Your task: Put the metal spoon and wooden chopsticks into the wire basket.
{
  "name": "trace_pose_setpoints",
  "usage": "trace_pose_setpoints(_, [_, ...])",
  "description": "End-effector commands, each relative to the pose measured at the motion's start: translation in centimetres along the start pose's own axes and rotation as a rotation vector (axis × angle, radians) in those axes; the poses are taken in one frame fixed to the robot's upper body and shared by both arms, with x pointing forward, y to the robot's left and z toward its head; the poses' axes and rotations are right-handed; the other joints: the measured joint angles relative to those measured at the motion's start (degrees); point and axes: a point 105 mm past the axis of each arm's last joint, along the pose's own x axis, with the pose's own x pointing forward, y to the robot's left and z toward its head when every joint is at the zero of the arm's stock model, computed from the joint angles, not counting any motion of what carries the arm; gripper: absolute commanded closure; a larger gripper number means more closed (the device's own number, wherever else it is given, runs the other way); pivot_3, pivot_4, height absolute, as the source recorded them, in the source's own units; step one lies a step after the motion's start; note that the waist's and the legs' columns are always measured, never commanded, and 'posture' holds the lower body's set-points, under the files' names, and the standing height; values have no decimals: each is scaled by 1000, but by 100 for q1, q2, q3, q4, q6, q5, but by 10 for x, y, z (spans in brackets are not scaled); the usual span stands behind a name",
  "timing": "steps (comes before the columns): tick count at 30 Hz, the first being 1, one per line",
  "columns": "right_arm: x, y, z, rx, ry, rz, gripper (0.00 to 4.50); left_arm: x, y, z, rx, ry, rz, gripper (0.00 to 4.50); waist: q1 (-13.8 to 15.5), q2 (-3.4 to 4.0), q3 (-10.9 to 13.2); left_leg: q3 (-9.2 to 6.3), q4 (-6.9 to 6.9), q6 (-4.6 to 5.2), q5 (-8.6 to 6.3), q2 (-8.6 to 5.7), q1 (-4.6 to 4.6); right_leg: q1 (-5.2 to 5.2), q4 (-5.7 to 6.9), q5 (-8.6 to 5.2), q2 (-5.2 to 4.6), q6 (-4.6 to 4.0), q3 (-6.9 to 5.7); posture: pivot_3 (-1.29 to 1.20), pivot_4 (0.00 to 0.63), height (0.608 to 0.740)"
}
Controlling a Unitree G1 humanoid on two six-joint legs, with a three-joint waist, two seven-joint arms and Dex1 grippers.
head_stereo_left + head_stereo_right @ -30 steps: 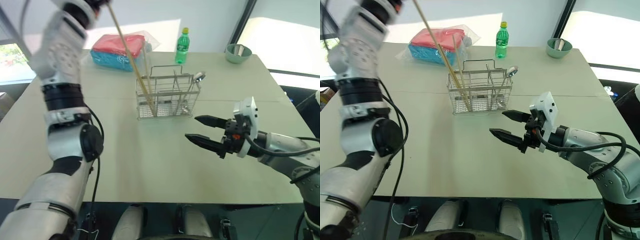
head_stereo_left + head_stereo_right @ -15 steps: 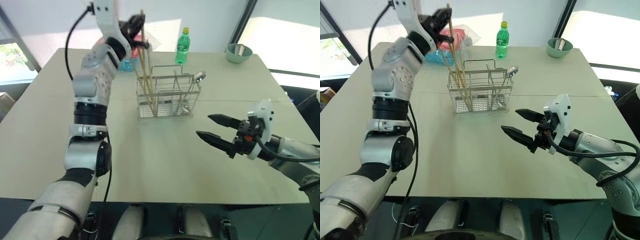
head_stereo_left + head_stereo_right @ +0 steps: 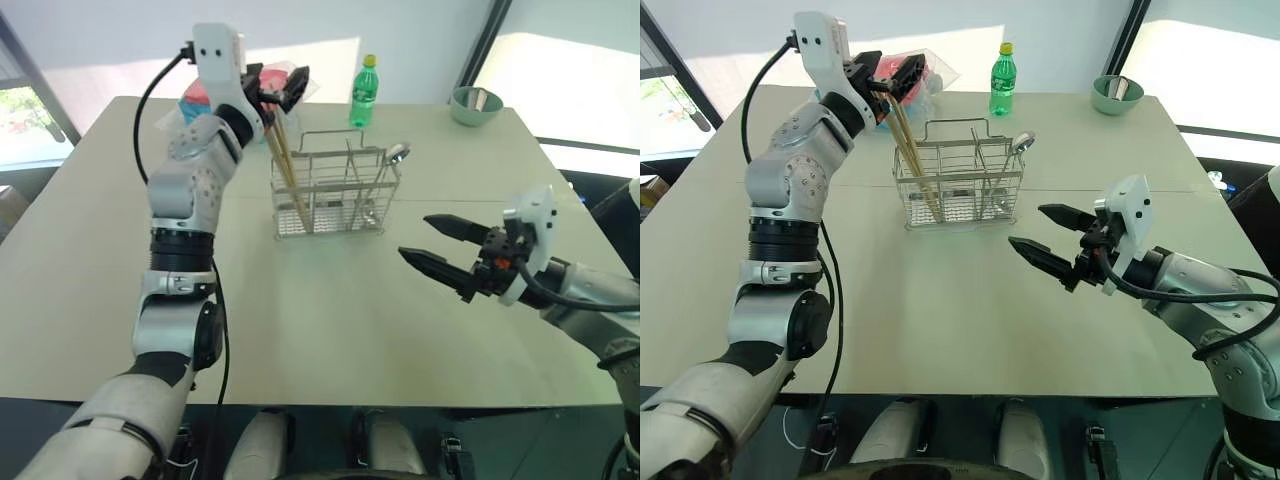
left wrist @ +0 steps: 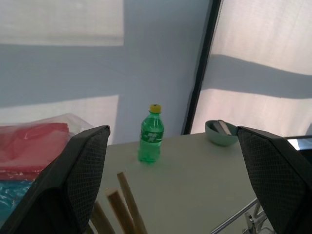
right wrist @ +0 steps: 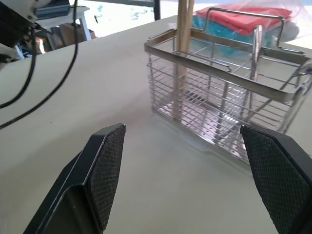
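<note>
The wire basket (image 3: pixel 330 190) stands mid-table, behind the centre. Several wooden chopsticks (image 3: pixel 288 170) lean in its left compartment, tops up and to the left. The metal spoon (image 3: pixel 398 153) stands in the right end, bowl up above the rim. My left gripper (image 3: pixel 275 85) hovers open just over the chopstick tops (image 4: pixel 122 204), which show low between its spread fingers (image 4: pixel 73 185) without touching them. My right gripper (image 3: pixel 413 236) is open and empty, held level in front of and to the right of the basket (image 5: pixel 224 97), pointing toward it.
A green bottle (image 3: pixel 366 92) and red and blue wrapped packs (image 3: pixel 225 95) sit behind the basket. A green bowl (image 3: pixel 476 105) is at the far right corner. Bare tabletop (image 3: pixel 320 310) lies in front of the basket.
My left gripper came down, opened and let go of the chopsticks, which now lean in the basket on their own. My right gripper drifted slightly to the right.
</note>
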Motion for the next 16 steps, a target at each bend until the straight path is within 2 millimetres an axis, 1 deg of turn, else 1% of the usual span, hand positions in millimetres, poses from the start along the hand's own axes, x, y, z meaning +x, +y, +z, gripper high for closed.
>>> trace_pose_setpoints(1, [-4, -16, 13, -76, -18, -34, 593, -20, 2, 33, 142, -18, -113, 48, -15, 7, 3, 0, -2, 0, 0, 1, 0, -1, 0, 0, 2, -1, 0, 0, 150, 667])
trace_pose_setpoints(2, [-5, -20, 13, -81, -15, -39, 593, -24, 4, 36, 171, -5, -131, 48, -36, 10, 5, 1, -3, 0, 0, 2, 0, -3, 1, 0, 4, -1, 1, 0, 150, 667])
trace_pose_setpoints(3, [-7, -27, 14, -94, -7, -48, 593, -35, 10, 40, 226, 28, -163, 48, -55, 12, 4, 1, -5, -1, 0, 2, 0, -4, 1, -1, 4, -2, 1, 0, 150, 667])
trace_pose_setpoints(5, [-11, -40, 17, -115, 5, -63, 593, -66, 22, 47, 370, 110, -250, 48, -143, 18, 7, -1, -9, -1, 0, 2, 0, -2, -1, -1, 5, -3, 2, 0, 150, 667])
trace_pose_setpoints(7, [-14, -49, 19, -132, 19, -69, 593, -94, 30, 47, 451, 186, -320, 48, -187, 28, 6, 4, -12, 0, 0, 2, 1, -3, -4, -2, 3, -4, 7, 0, 150, 667])
trace_pose_setpoints(9, [-16, -56, 19, -152, 38, -69, 593, -117, 40, 45, 468, 255, -340, 48, -183, 36, 8, 5, -13, 2, -1, 2, 2, -2, -4, -3, 1, -6, 9, 0, 150, 667])
trace_pose_setpoints(11, [-17, -62, 20, -164, 48, -73, 593, -135, 46, 41, 467, 308, -339, 48, -155, 37, 10, 1, -12, 3, -2, 4, 1, -3, -6, -4, -3, -7, 8, 0, 150, 667])
trace_pose_setpoints(13, [-18, -67, 21, -161, 45, -77, 593, -148, 45, 39, 457, 323, -353, 48, -119, 38, 12, -3, -10, 3, -2, 4, 2, 0, -5, -12, -10, -23, 5, 0, 150, 667])
trace_pose_setpoints(14, [-17, -67, 21, -160, 43, -75, 593, -155, 45, 36, 440, 333, -355, 48, -109, 38, 12, -5, -9, 3, -2, 4, 1, 0, -7, -13, -18, -24, 3, 0, 150, 667])
trace_pose_setpoints(16, [-14, -64, 21, -161, 43, -57, 593, -167, 49, 23, 452, 371, -328, 48, -112, 40, 13, -7, -7, 3, -2, 4, 2, -8, -10, -13, -25, -25, 3, 0, 150, 667])
